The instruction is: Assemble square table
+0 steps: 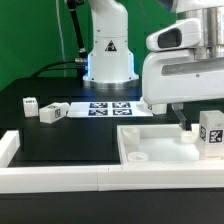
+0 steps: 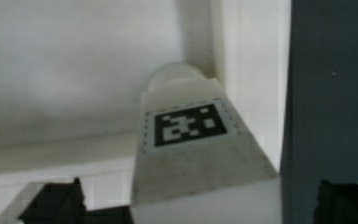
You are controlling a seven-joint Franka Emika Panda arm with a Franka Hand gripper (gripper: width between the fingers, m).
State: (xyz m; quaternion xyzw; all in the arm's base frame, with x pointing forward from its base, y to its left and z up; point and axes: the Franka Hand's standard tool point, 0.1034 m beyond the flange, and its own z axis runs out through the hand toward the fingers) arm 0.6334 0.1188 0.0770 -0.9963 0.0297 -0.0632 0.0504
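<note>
Two dark fingers sit closest to the wrist camera. Only their tips show, cut off at the frame's edge. They stand wide apart, one on each side of a leg, with a gap on both sides, so they hold nothing.

In the exterior view the arm's bulky white hand fills the upper right of the frame and one finger shows below it. The right edge of the frame barely clips that same leg. It stands upright at the far right end of the square slab. Whether it sits in a socket cannot be told.

The leg is a small white block with a black-white tag on the face turned to each camera. The slab is white plastic with a raised rim and lies flat at the lower right of the frame. Its corner hollows can be made out.

Two more legs lie close together at middle left, well apart from the slab. The marker board lies between them and the slab.

Everything rests on a black worktop. A long white border wall runs along the bottom of the frame. The robot base stands at upper centre before a green backdrop.
</note>
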